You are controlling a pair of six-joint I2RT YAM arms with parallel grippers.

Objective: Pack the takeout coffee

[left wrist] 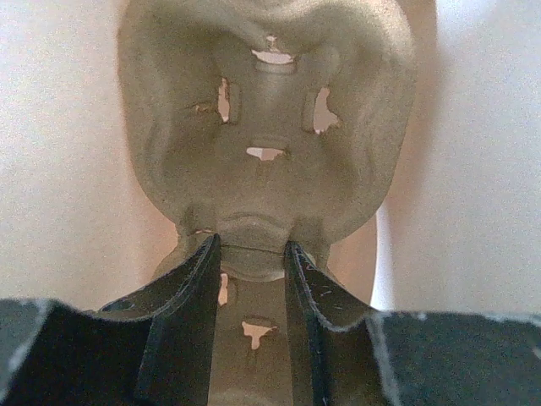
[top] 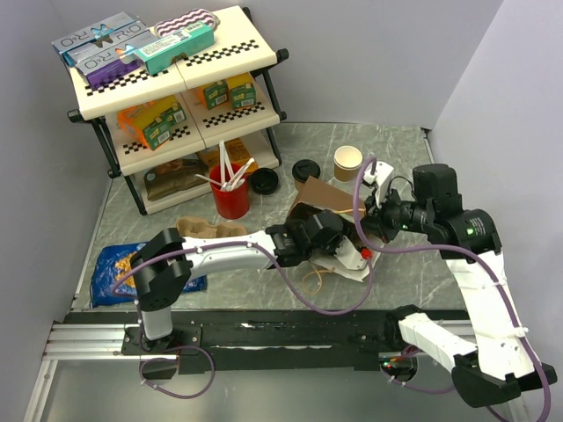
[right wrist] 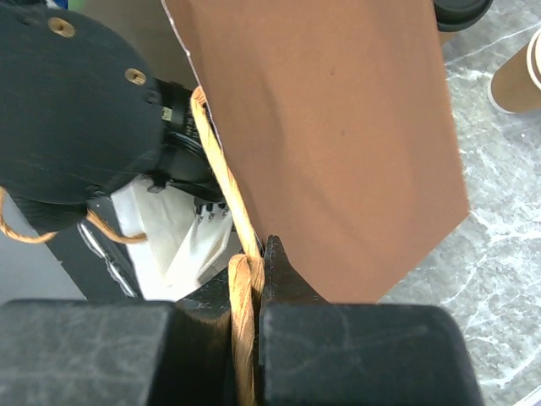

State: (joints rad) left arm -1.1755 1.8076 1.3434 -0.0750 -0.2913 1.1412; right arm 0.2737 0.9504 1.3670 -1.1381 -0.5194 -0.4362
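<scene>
A brown paper bag (top: 321, 195) with a white lining lies open in the middle of the table. My left gripper (top: 330, 239) reaches into it. In the left wrist view it (left wrist: 251, 245) is shut on the middle ridge of a grey pulp cup carrier (left wrist: 266, 101) between the bag's white walls. My right gripper (top: 368, 224) is shut on the bag's twisted paper handle (right wrist: 221, 161), beside the brown bag wall (right wrist: 338, 127). Two round black lids (top: 306, 169) (top: 264, 180) stand behind the bag. I cannot tell whether a cup is under either. A lidless tan cup (top: 347, 163) stands to their right.
A red cup of white sticks (top: 230, 198) stands left of the bag. A second pulp carrier (top: 211, 229) lies by my left arm. A blue snack bag (top: 123, 268) lies at the front left. A three-tier shelf (top: 176, 83) of boxes fills the back left.
</scene>
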